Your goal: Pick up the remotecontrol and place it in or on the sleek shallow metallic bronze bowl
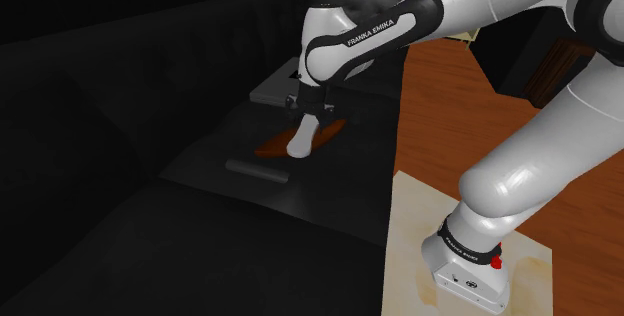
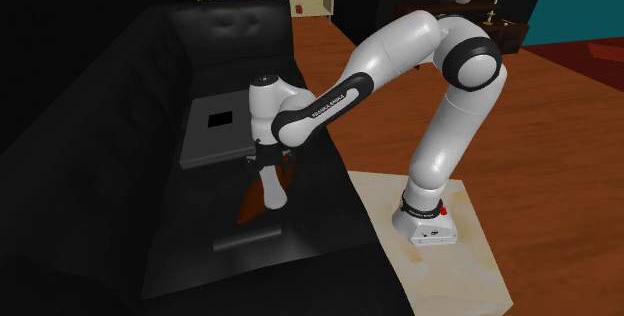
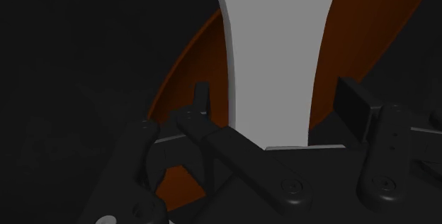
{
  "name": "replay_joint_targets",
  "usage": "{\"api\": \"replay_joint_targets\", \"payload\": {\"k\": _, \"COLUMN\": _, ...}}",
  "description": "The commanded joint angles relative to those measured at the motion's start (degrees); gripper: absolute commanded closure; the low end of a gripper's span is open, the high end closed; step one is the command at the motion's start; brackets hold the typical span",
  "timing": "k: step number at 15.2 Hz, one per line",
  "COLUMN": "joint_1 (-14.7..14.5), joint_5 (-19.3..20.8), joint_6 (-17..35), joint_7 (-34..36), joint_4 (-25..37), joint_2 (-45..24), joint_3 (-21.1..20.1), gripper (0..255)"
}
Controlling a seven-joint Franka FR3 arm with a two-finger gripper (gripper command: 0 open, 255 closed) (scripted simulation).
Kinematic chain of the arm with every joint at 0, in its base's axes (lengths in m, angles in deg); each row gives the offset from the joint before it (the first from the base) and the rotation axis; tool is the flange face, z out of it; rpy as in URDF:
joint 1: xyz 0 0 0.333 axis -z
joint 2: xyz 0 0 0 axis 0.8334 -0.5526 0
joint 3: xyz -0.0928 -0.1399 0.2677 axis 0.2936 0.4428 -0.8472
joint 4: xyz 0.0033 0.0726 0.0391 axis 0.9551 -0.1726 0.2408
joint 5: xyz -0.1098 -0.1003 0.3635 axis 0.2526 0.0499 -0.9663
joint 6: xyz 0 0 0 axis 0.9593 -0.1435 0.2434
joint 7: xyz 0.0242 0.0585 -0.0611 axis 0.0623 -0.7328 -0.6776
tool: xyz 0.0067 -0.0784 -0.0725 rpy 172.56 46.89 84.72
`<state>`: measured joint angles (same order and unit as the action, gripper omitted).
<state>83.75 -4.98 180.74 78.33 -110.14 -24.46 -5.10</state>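
Observation:
The remote control [image 1: 300, 140] is a pale grey-white, long body, hanging upright under my gripper [image 1: 311, 116]. Its lower, wider end reaches down onto the shallow bronze-brown bowl [image 1: 334, 130], which sits on the black sofa seat. In the second exterior view the remote control [image 2: 271, 189] stands over the bowl [image 2: 251, 204] below the gripper [image 2: 265, 163]. The wrist view has the remote control [image 3: 276, 52] between the fingers [image 3: 202, 98] of the gripper [image 3: 275, 101], with a narrow gap at each side and the bowl [image 3: 188, 70] behind. The gripper is open.
A flat grey slab [image 2: 214, 130] lies on the sofa seat just beyond the bowl. A dark bar-shaped thing [image 1: 257, 168] lies on the seat nearer the stand's side. The sofa back [image 1: 150, 74] rises behind. Wooden floor [image 1: 470, 124] lies beside the sofa.

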Motion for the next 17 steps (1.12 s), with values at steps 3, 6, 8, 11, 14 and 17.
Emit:
{"api": "replay_joint_targets", "payload": {"k": 3, "joint_1": 0.0, "joint_5": 0.0, "joint_6": 0.0, "joint_7": 0.0, "joint_4": 0.0, "joint_2": 0.0, "joint_3": 0.0, "gripper": 0}}
{"api": "replay_joint_targets", "payload": {"k": 6, "joint_1": -0.1, "joint_5": -0.6, "joint_6": -2.0, "joint_7": -0.5, "joint_4": 0.9, "joint_2": 1.3, "joint_3": 0.3, "gripper": 0}}
{"api": "replay_joint_targets", "payload": {"k": 8, "joint_1": -0.1, "joint_5": -1.6, "joint_6": -6.1, "joint_7": -1.3, "joint_4": 2.9, "joint_2": 3.6, "joint_3": 0.9, "gripper": 0}}
{"api": "replay_joint_targets", "payload": {"k": 11, "joint_1": -0.2, "joint_5": -1.9, "joint_6": -7.7, "joint_7": -1.6, "joint_4": 3.8, "joint_2": 4.4, "joint_3": 1.2, "gripper": 0}}
{"api": "replay_joint_targets", "payload": {"k": 14, "joint_1": -0.2, "joint_5": -1.9, "joint_6": -7.7, "joint_7": -1.6, "joint_4": 3.8, "joint_2": 4.3, "joint_3": 1.2, "gripper": 0}}
{"api": "replay_joint_targets", "payload": {"k": 17, "joint_1": -0.2, "joint_5": -1.9, "joint_6": -7.7, "joint_7": -1.6, "joint_4": 3.8, "joint_2": 4.3, "joint_3": 1.2, "gripper": 0}}
